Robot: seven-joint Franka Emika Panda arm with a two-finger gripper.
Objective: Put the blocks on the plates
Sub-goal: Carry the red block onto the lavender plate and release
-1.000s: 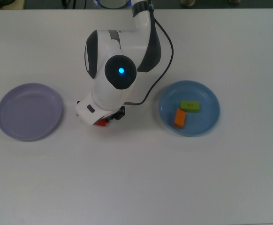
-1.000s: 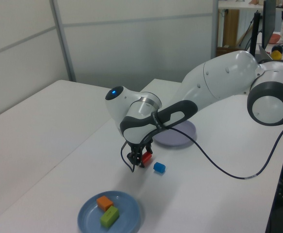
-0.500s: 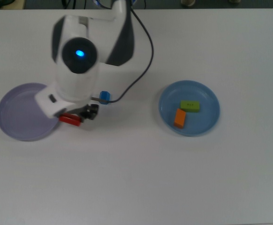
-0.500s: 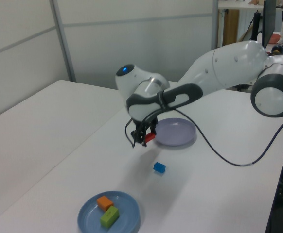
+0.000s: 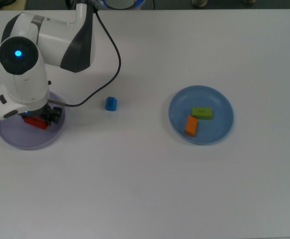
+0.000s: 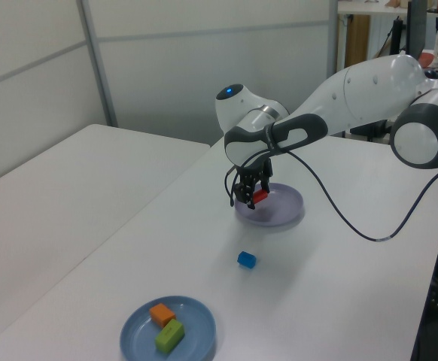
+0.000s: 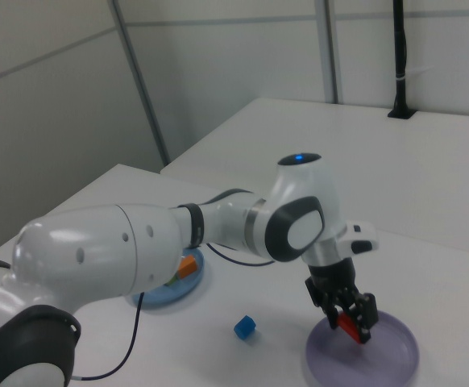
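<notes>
**A:** Where is your pincer (image 6: 253, 197) right now?

**B:** You have it clenched on the red block (image 5: 35, 122), held above the lilac plate (image 5: 15, 142). In the left view the block hangs clear of the plate's surface; whether it touches anything below you cannot tell from the top view, where the arm's wrist covers much of the plate.

**A:** How much room do you have around it?

**B:** In the top view the lilac plate sits near the top view's left edge of the bench (image 5: 145, 189), so you have little bench beyond it on that side. Toward the top view's right there is open white surface, broken only by the blue chunk (image 5: 111, 103), which lies apart from the plate, and, farther over, by the light blue plate. The arm's black cable (image 5: 116, 64) loops down over the bench and passes close to that chunk.

**A:** And the rest of the blocks?

**B:** The green bar (image 5: 202, 113) and the orange bar (image 5: 191, 125) lie just beside each other inside the light blue plate (image 5: 177, 102), well apart from your pincer, across the bench.

**A:** Anything you can't make out?

**B:** In the right view the arm's big white links hide some of the light blue plate; a good part of it and most of the orange bar show. The top view cuts the arm's base off at the upper edge.
</notes>
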